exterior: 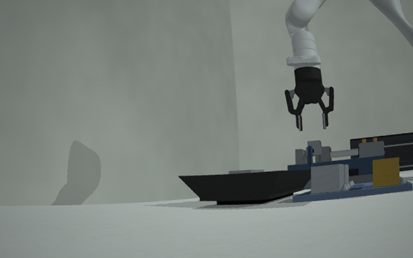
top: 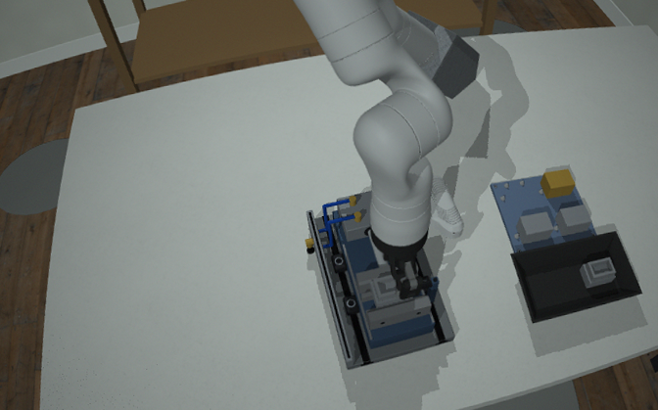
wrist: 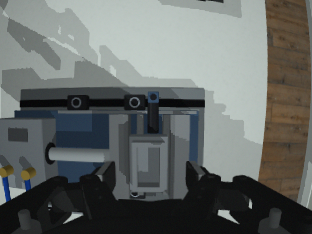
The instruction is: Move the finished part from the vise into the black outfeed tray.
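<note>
Your gripper [exterior: 311, 122] hangs above the vise [top: 397, 317], fingers [exterior: 299, 122] spread apart and holding nothing. The pocketed block [wrist: 148, 164] sits in the vise, directly under the fingers; it looks clamped, though that's hard to confirm. The black tray [top: 541, 285] on the tabletop [top: 189, 212] holds one finished block [top: 598, 271].
</note>
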You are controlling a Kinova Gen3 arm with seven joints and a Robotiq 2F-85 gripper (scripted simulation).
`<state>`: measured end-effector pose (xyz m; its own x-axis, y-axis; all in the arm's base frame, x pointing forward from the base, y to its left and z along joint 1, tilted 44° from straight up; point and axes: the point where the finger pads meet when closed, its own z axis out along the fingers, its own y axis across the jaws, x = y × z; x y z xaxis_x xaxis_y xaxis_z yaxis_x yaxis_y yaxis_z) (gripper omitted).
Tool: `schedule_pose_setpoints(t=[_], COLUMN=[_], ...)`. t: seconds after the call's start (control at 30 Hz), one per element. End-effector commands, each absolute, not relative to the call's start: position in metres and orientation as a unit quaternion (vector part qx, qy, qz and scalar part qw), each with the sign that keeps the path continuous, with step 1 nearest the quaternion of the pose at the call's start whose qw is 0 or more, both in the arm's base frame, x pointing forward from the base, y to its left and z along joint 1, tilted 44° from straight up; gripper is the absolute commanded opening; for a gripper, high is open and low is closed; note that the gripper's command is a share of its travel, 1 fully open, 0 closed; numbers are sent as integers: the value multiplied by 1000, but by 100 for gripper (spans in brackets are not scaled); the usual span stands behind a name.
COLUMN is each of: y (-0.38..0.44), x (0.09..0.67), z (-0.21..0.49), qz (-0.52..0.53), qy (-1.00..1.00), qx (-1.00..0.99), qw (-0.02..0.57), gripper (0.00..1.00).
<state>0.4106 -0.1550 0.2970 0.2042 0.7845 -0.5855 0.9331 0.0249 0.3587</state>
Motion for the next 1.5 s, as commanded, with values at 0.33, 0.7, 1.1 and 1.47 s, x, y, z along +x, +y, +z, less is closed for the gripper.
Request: schedule_pose_setpoints(t=[0.33,0.7,1.1,1.47], y=[-170,-172,-172,-172], x=[413,413,413,413], z=[286,284,284,284], qz=[-111,-111,-111,-111], qy=[617,617,617,617], qx=[694,694,694,694], qw=[355,355,355,355], gripper=[67,67,67,67])
